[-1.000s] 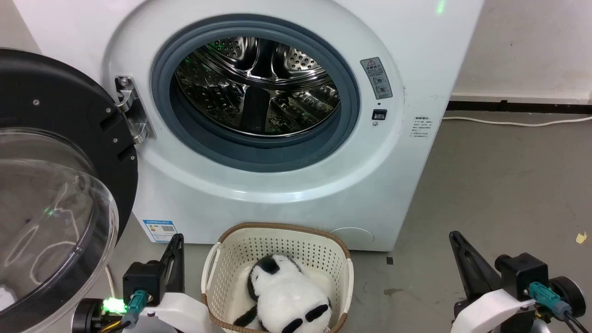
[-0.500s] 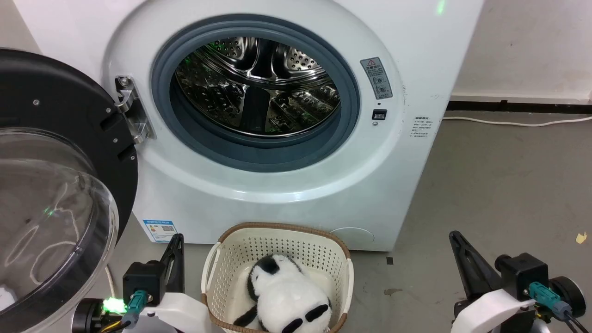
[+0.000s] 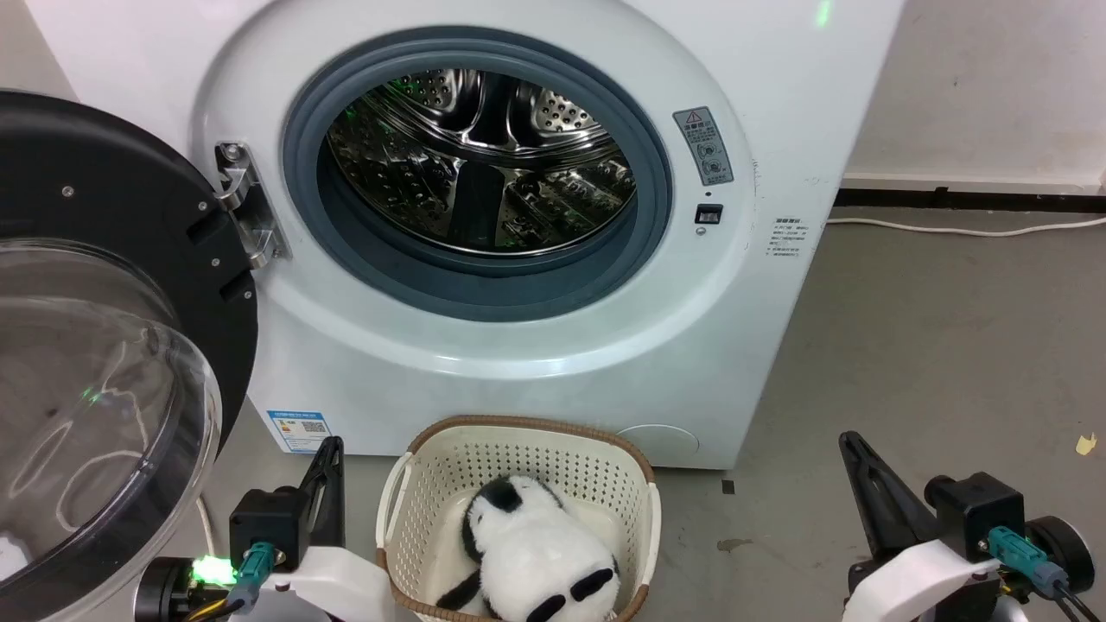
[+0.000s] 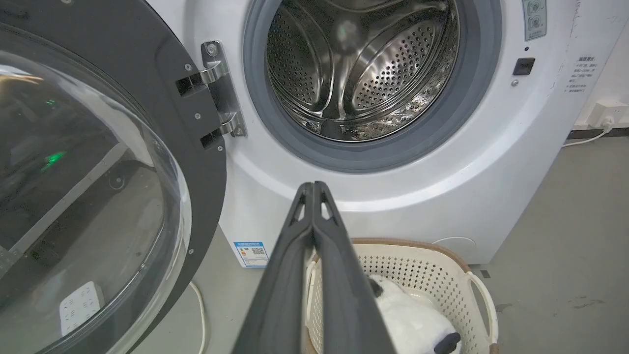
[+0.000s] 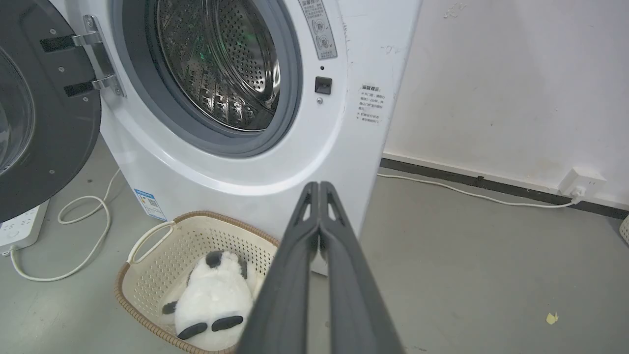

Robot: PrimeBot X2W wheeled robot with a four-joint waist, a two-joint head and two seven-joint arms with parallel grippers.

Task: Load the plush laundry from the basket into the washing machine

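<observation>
No change logged across the last second in the head view: both arms, the toy and the camera stayed put, so the pick had not begun and the whole load step was judged outstanding. Left end effector (image 4: 313,189) closed, fingers pressed together along their length, nothing between them; it sat low on the near left, just left of the basket (image 3: 518,425). Right end effector (image 5: 319,188) likewise closed and empty, near right, well apart from the basket. Plush laundry (image 3: 531,553) lay inside the basket, touching its near wall: a rounded, fluffy white body with black ears and limbs, soft pile that would likely compress and give under a pinch. Basket was cream plastic with perforated sides, a brown woven-look rim and loop handles, standing on the grey floor (image 3: 933,345) just in front of the washing machine (image 3: 760,104). The machine's white glossy front carried a round opening ringed by a smooth grey gasket (image 3: 484,298); behind it a perforated, mirror-bright steel drum (image 3: 484,164), seemingly empty. The door (image 3: 104,389), black-rimmed with a clear domed pane, stood swung open at far left on its metal hinge (image 3: 246,212), leaving the opening unobstructed. Judgement: either end effector must first open before descending on the toy.
</observation>
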